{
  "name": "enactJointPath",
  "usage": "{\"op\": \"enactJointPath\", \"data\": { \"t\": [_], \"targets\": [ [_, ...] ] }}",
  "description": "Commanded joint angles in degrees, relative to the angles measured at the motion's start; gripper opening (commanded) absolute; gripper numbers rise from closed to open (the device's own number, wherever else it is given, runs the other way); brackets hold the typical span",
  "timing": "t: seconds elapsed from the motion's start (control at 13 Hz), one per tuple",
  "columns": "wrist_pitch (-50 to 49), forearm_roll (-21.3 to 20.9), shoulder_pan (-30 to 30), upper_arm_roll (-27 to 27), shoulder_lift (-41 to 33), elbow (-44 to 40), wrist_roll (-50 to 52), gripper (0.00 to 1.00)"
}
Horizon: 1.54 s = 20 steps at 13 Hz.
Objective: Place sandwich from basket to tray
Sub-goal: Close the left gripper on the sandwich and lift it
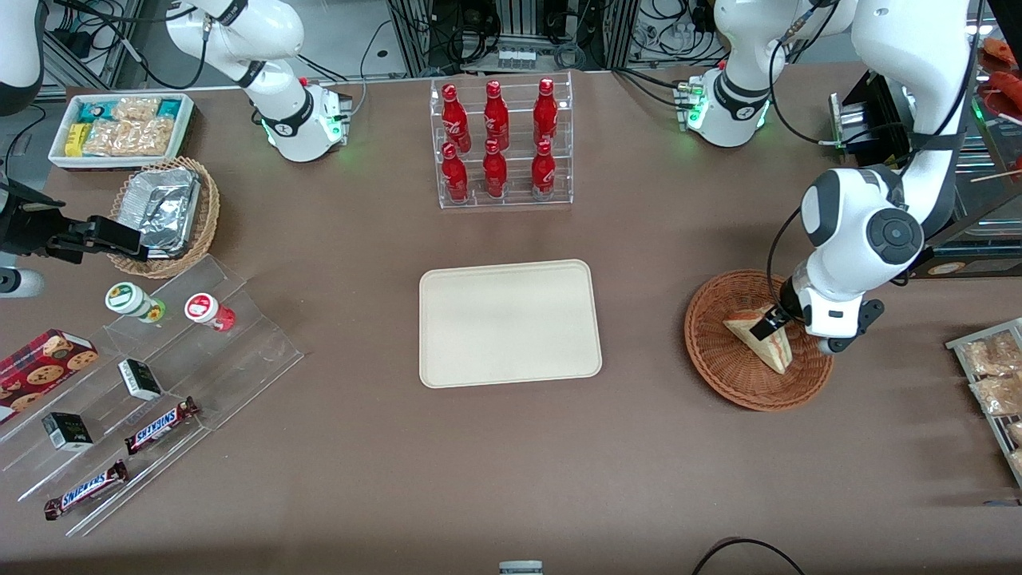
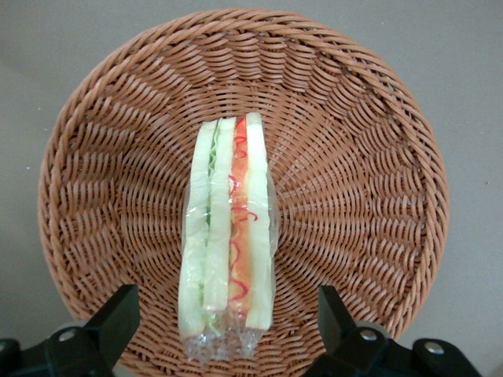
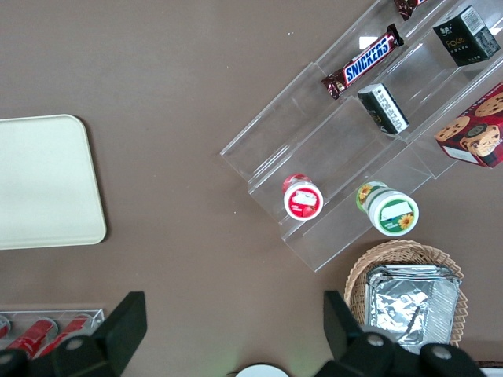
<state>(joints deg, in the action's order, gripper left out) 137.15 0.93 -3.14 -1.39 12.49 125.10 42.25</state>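
The sandwich (image 1: 764, 342), a clear-wrapped wedge with red, yellow and green layers along its cut edge (image 2: 228, 243), lies in the round reddish-brown wicker basket (image 1: 722, 379) toward the working arm's end of the table. My left gripper (image 1: 778, 321) hangs low over the basket, open, with one black finger (image 2: 118, 314) on each side of the sandwich's wrapped end; neither finger touches it. The basket's woven wall (image 2: 361, 181) surrounds the sandwich. The cream tray (image 1: 511, 323) lies flat and bare at the table's middle, beside the basket; its corner (image 3: 39, 181) also shows in the right wrist view.
A clear rack of red bottles (image 1: 501, 144) stands farther from the front camera than the tray. Toward the parked arm's end are a tan basket with foil (image 1: 164, 212), a white bin of snacks (image 1: 120, 128) and a clear stepped display (image 1: 160, 383). Bagged pastries (image 1: 994, 375) lie near the basket.
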Motion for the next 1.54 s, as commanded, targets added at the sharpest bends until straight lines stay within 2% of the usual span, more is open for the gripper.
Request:
{"op": "enactJointPath", "data": {
  "t": [0.0,0.31,0.38,0.54,0.62,1.0,1.31,1.46],
  "targets": [
    [2.5,0.21,-0.47,0.16,1.39,0.32,1.08,1.0],
    [4.78,0.3,-0.38,0.16,3.24,1.1,1.17,1.0],
    [5.75,0.3,-0.47,0.16,3.24,1.81,1.34,0.87],
    [5.24,0.3,-0.47,0.16,2.98,2.08,2.22,0.19],
    [4.8,0.3,-0.47,0.16,2.63,2.16,2.22,0.0],
    [-6.7,-0.05,-0.47,0.16,-1.94,-0.55,-3.39,0.0],
    [-18.21,-0.14,-1.6,-1.5,-1.42,-9.59,-7.35,0.0],
    [-19.29,-0.23,-3.71,-2.03,-0.98,-11.72,-7.36,0.0]
  ]
}}
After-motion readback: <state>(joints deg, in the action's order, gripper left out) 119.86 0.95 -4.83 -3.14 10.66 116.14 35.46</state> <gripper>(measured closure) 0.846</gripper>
